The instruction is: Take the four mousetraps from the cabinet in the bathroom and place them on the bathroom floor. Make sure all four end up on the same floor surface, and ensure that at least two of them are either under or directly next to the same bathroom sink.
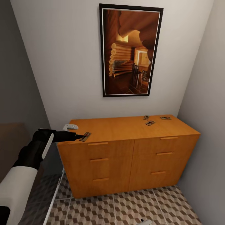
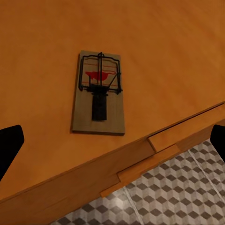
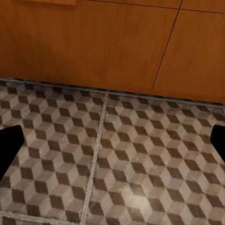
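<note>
Mousetraps lie on the cabinet top: one at its left front corner, just before the left end effector, whose fingers stand spread apart. Three more cluster at the right rear. The right end effector, fingers also apart, hangs over the bathroom floor.

The cabinet is wide, low and orange-brown. It stands on the bathroom floor, against the wall, and its front has drawers with bar handles. Four mousetraps lie flat on its top. One mousetrap lies near the front edge at the left end. In the left wrist view this mousetrap is a small tan board with dark wire and a red spot. The three other mousetraps lie close together near the back at the right end. A small white part of the left gripper also shows over the top, at the left end. The floor has a cube pattern in brown and beige.
</note>
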